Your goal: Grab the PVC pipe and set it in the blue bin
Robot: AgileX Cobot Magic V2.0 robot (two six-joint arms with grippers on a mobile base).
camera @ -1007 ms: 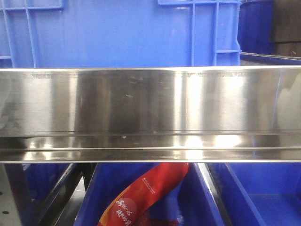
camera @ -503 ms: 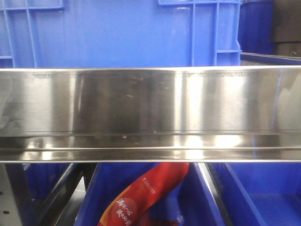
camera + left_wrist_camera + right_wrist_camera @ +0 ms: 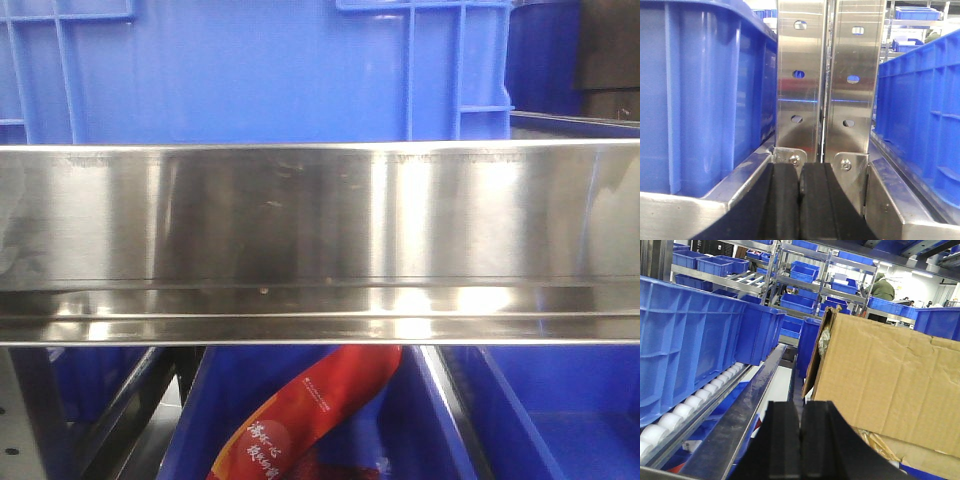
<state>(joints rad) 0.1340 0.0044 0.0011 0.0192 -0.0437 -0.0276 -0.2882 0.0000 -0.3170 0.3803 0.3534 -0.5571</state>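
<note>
The PVC pipe is out of view in every view. Blue bins show all round: one large blue bin [image 3: 260, 70] stands on the steel shelf in the front view, and two more flank my left gripper, a blue bin [image 3: 700, 95] at left and another [image 3: 920, 115] at right. My left gripper [image 3: 800, 172] is shut with nothing between its black pads, low between the two bins and facing two steel uprights. My right gripper [image 3: 801, 410] is shut and empty too, pointing along a steel rail beside a cardboard box.
A wide steel shelf rail [image 3: 320, 240] fills the middle of the front view. Below it a lower blue bin [image 3: 420, 420] holds a red packet [image 3: 300, 415]. Steel uprights [image 3: 825, 80] stand before the left gripper. A cardboard box [image 3: 885, 380], a roller track [image 3: 695, 400] and blue bins surround the right gripper.
</note>
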